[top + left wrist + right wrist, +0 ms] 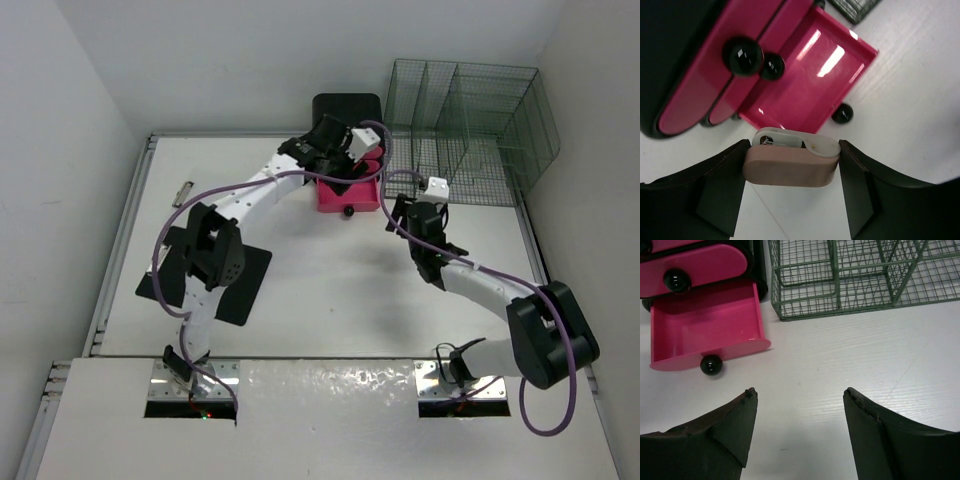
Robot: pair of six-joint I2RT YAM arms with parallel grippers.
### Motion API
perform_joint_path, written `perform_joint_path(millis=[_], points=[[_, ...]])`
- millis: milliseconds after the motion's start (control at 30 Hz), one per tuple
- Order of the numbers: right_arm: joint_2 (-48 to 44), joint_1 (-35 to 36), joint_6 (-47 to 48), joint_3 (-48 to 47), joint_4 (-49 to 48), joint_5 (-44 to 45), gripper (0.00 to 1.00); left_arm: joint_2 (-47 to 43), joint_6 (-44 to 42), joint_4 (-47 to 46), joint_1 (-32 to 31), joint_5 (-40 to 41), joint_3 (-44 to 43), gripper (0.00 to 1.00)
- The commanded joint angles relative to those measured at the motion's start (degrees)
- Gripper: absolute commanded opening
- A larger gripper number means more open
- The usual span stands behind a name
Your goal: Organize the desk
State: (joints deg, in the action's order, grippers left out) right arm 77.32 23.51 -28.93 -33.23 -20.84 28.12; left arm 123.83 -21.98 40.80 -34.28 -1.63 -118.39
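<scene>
**White desk, 1 drawer pulled out**

White and railed at its edges, the desk (330,290) fills the space between plain walls, carrying a black clipboard (240,285) at the left, a black-and-pink drawer unit (345,110) at the far middle and a green wire rack (470,120) beside it. The left gripper (793,155) clamps a small beige-and-white item (787,172) just above the open bottom drawer (705,325). The right gripper (800,395) hangs over bare desk nearby, its 2 fingers spread with nothing between them.
</scene>
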Motion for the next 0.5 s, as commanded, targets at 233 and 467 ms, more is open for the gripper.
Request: perform_joint_path(millis=[233, 467], points=[[-3.84, 0.14, -0.43, 2.56, -1.22, 3.17, 0.68, 9.41, 9.31, -10.89, -2.10, 9.89, -5.20, 0.32], [-3.49, 0.05, -1.04, 3.17, -2.01, 3.17, 0.68, 11.34, 21.43, -12.50, -2.19, 10.33, -6.41, 0.33]])
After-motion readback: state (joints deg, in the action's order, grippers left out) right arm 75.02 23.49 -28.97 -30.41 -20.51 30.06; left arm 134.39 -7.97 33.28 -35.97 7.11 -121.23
